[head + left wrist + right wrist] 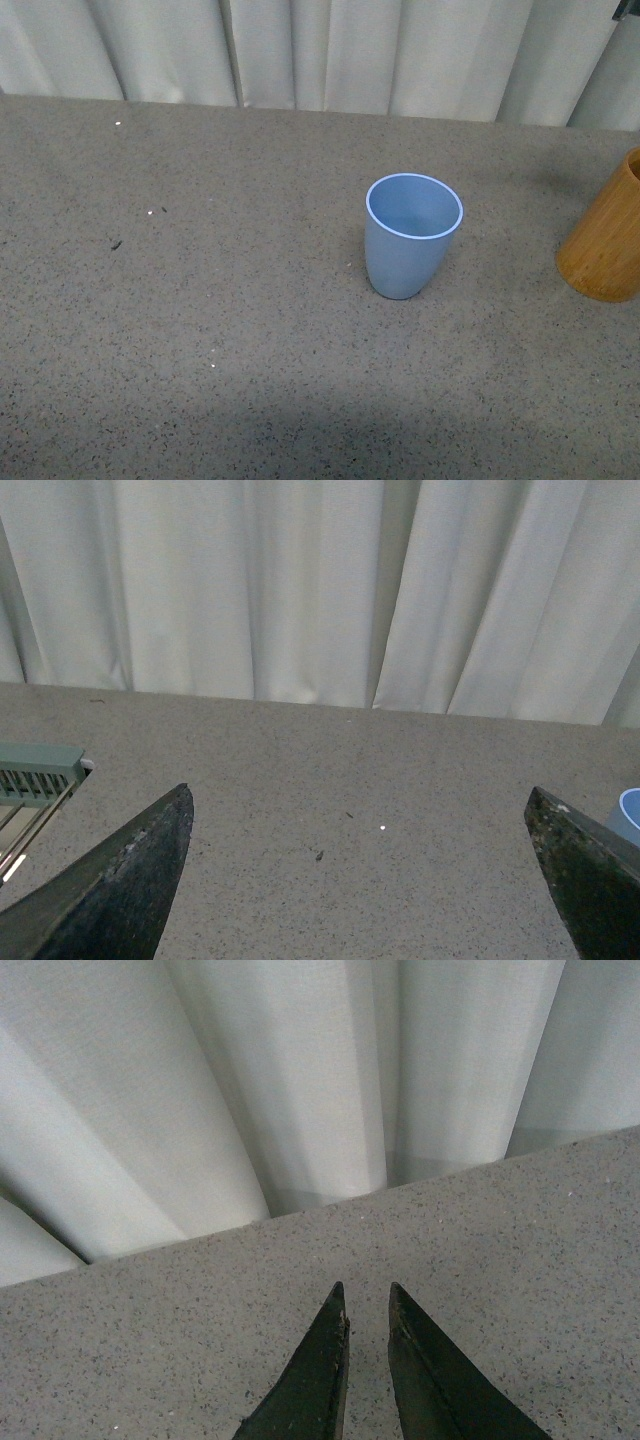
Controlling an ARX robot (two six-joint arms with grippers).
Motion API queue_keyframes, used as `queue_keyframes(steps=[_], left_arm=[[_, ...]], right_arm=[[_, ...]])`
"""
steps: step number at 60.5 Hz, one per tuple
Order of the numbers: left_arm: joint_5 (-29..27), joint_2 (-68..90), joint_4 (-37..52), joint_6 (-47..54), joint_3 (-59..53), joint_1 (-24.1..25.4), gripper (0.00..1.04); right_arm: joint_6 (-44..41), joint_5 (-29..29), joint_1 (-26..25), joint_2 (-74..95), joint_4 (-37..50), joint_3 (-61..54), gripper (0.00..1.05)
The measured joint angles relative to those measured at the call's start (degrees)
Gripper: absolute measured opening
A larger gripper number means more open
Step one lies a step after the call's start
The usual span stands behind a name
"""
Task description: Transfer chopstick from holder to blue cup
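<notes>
On the speckled grey desk [200, 330], the blue cup [413, 235] stands upright and empty near the middle, its mouth open to the camera. The holder [605, 245] stands well apart from it at the robot's right, cut by the frame edge so that only part of its mouth is in sight. The chopstick shows in no view. I take it to be in the holder, but that cannot be confirmed from here. A pale curtain [300, 50] closes off the back of the desk.

Only the tip of the right gripper appears in the front view. The left gripper [360, 790] has its jaws spread wide with nothing between them; a sliver of the cup's rim shows at one edge of its view, and a green slatted object [35, 775] at the other. The right gripper [365, 1290] has its jaws drawn almost together, a thin slit between them and nothing in it, and looks across bare desk toward the curtain.

The transfer looks not yet begun, so the step in hand is reaching the holder. The right arm seems the natural choice, since the holder is on its side. Its jaws should part before descending over the holder's mouth. Pinch the stick high on its shaft and draw it straight up until the lower tip clears the rim. Over the cup, lower the tip well inside before letting go. The cup narrows at its base and looks light, so a long stick dropped against its rim could tip it.
</notes>
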Motion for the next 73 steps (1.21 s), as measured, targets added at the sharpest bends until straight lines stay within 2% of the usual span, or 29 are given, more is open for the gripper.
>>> queue_keyframes(steps=[25, 39, 52, 66, 73], left_arm=[[0.00, 0.00, 0.00, 0.00, 0.00, 0.00, 0.98], [0.00, 0.00, 0.00, 0.02, 0.00, 0.00, 0.98], [0.00, 0.00, 0.00, 0.02, 0.00, 0.00, 0.98], [0.00, 0.00, 0.00, 0.00, 0.00, 0.00, 0.98], [0.00, 0.00, 0.00, 0.00, 0.00, 0.00, 0.98]], right_arm=[[-6.58, 1.66, -2.67, -15.17, -0.61, -0.87, 0.13], [-5.99, 0.74, -1.07, -22.60, -1.09, -0.48, 0.13], [-0.96, 0.42, 7.54, -26.18, 0.83, -2.54, 0.13], [1.05, 2.10, 17.16, -18.99, 4.63, -4.15, 0.13], [2.21, 2.93, 20.15, -15.26, 5.66, -4.13, 0.13]])
